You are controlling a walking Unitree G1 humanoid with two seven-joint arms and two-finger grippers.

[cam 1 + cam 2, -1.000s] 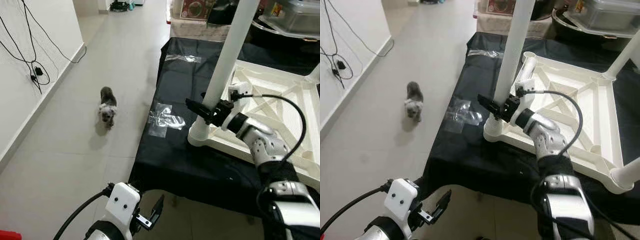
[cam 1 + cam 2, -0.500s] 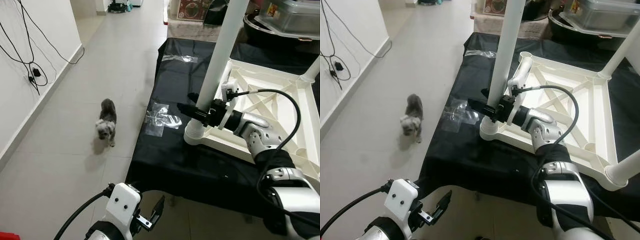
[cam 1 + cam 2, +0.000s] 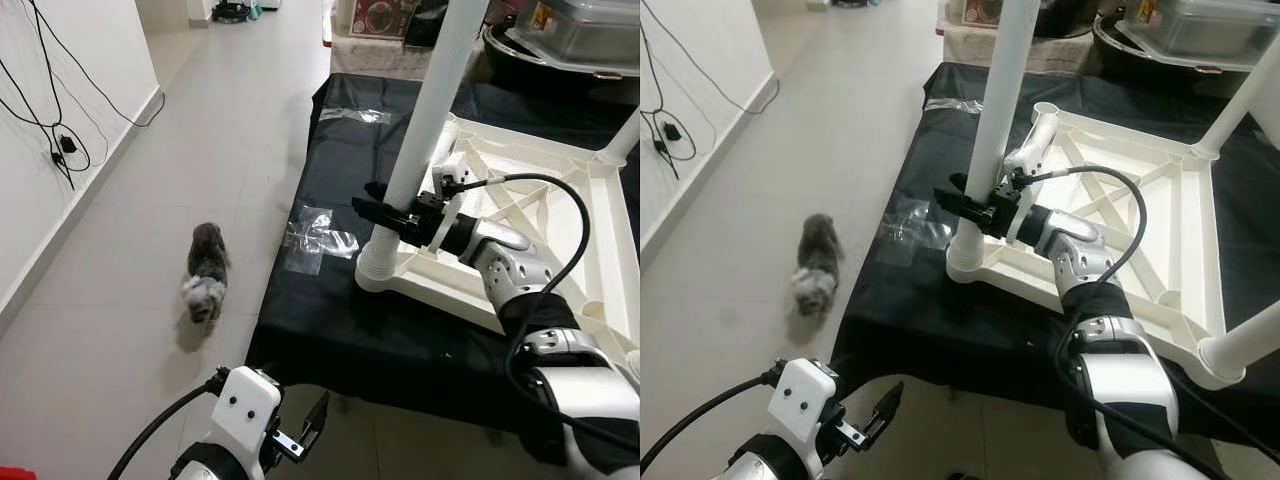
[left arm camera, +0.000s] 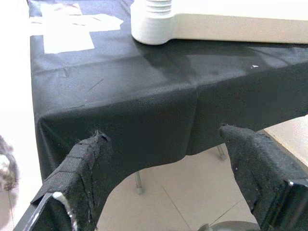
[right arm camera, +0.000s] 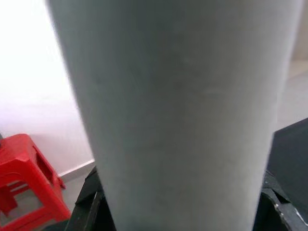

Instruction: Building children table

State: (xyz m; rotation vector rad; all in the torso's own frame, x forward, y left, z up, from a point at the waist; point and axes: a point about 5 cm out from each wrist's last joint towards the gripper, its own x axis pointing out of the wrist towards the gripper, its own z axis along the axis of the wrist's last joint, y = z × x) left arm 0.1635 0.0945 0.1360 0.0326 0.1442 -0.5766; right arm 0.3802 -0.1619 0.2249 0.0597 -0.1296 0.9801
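One white table leg [image 3: 425, 130] stood in the upturned tabletop [image 3: 560, 215] on black cloth | right gripper [image 3: 385, 213] clamped it low | left gripper [image 4: 163, 178] spread, idle | hollow plastic, probably light, stiff, slippery.

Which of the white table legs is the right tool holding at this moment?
The leg at the frame's corner nearest the dog. The right tool is shut on it just above its socket; the other legs stand untouched at the far-right corners.
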